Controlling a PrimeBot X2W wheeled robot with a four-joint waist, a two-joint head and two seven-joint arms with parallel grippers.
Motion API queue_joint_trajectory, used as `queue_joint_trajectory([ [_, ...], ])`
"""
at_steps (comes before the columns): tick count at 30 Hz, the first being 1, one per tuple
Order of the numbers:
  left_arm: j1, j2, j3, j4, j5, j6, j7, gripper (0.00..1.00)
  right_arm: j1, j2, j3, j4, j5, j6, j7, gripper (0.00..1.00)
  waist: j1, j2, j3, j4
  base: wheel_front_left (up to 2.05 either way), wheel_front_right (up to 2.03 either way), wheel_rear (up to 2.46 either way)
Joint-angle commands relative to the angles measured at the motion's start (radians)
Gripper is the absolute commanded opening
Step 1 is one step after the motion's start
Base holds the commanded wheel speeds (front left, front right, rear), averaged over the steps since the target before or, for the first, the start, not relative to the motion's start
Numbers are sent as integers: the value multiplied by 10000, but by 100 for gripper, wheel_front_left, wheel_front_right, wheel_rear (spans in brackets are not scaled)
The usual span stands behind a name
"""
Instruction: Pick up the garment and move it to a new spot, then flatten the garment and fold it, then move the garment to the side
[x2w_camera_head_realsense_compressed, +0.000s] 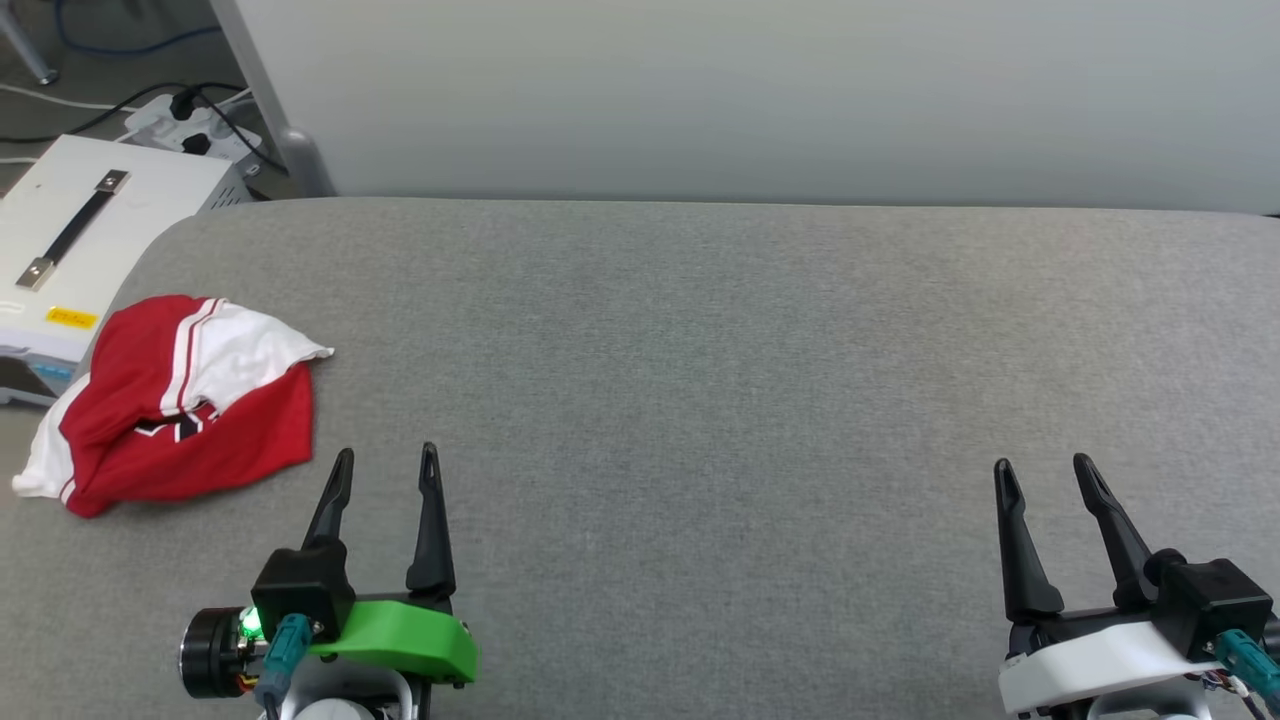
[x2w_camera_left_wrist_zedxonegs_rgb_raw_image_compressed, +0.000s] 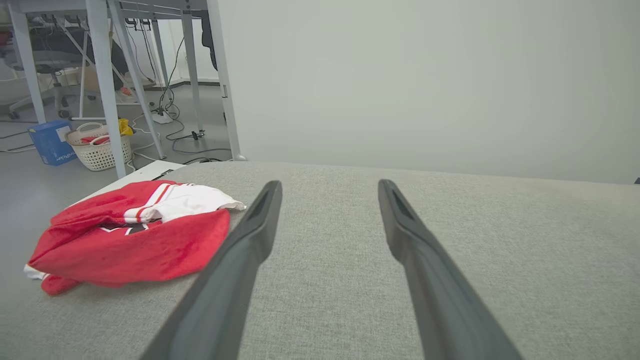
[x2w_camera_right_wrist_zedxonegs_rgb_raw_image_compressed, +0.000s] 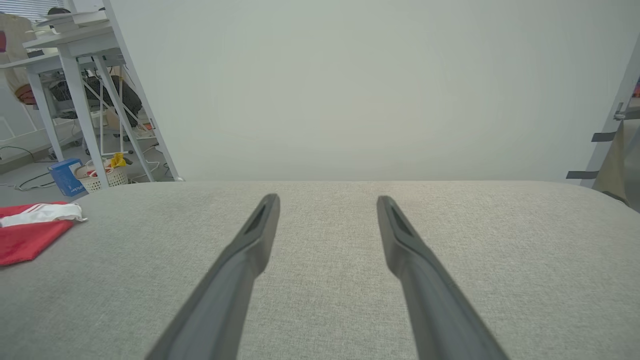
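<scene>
Where the wide grey fabric-covered tabletop (x2w_camera_head_realsense_compressed: 700, 400) rounds off at its left corner, the crumpled red jersey T-shirt w/ white sleeves (x2w_camera_head_realsense_compressed: 190, 400) lies in a heap; both grippers empty.

Head view: shirt sits up & to the left of the left gripper (x2w_camera_head_realsense_compressed: 386, 452), near but not touching, and well apart from the right gripper (x2w_camera_head_realsense_compressed: 1044, 463); each has its two long dark fingers spread, nothing btwn them. Head view also gives the white box w/ black strap handle (x2w_camera_head_realsense_compressed: 90, 220) just beside the table corner. Left wrist view adds detail: white sleeve w/ striped trim on top of the heap, a bit of black print, plus a white woven basket (x2w_camera_left_wrist_zedxonegs_rgb_raw_image_compressed: 100, 150) & small blue box (x2w_camera_left_wrist_zedxonegs_rgb_raw_image_compressed: 50, 142) on the floor beyond. Right wrist view catches the shirt's edge at far left.
</scene>
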Motion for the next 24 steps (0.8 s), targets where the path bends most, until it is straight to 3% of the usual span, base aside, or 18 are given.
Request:
queue_joint_trajectory([
  [1, -169, -44, 55, 21, -73, 35, -57, 100, 48, -8, 31, 2, -53, -7, -88, 100, 0, 0, 59, 194, 0, 0, 0],
  [24, -371, -44, 607, 56, -542, 204, -57, 100, -301, -8, 374, -312, -573, -7, -88, 100, 0, 0, 562, 2704, 0, 0, 0],
])
